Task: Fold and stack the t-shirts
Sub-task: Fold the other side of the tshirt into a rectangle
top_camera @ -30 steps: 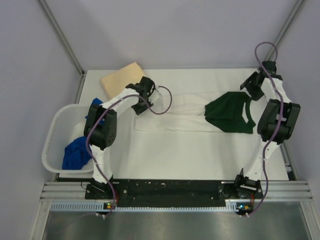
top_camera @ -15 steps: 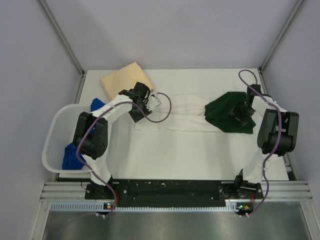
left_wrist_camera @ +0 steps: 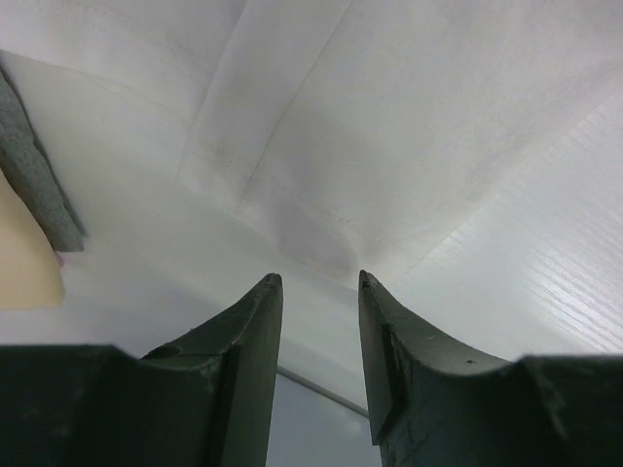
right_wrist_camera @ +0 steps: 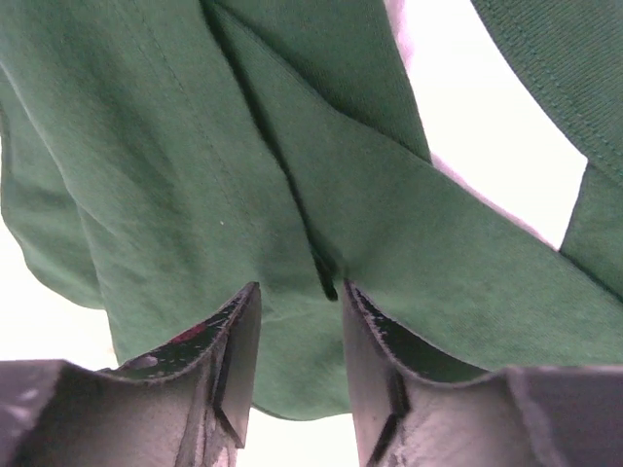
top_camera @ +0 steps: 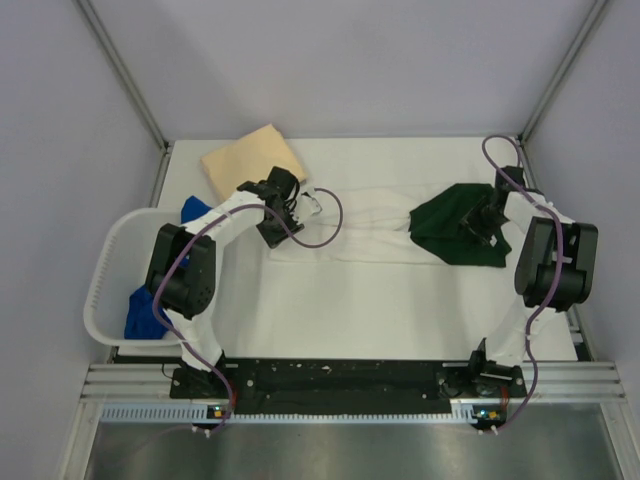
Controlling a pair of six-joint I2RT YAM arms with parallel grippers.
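The white t-shirt (top_camera: pixel 350 225) with dark green sleeves lies folded in a long strip across the table, its green sleeve part (top_camera: pixel 450 230) at the right end. My left gripper (top_camera: pixel 288 215) is open, low over the strip's left end; in the left wrist view its fingertips (left_wrist_camera: pixel 317 282) stand just short of a white cloth corner (left_wrist_camera: pixel 321 195). My right gripper (top_camera: pixel 480 222) is open, its tips (right_wrist_camera: pixel 299 290) down on the green cloth (right_wrist_camera: pixel 195 175) astride a crease. A folded tan t-shirt (top_camera: pixel 250 160) lies at the back left. Blue t-shirts (top_camera: pixel 150 305) lie in the basket.
The white plastic basket (top_camera: pixel 100 290) stands on the table's left end, with blue cloth (top_camera: pixel 193 210) over its far rim. The tan shirt's edge (left_wrist_camera: pixel 24 263) shows left of my left fingers. Walls enclose the table at the back and sides.
My right arm came down from the back right corner onto the green sleeve. My left arm swung at the shirt's left end. Over the last half second both barely moved.
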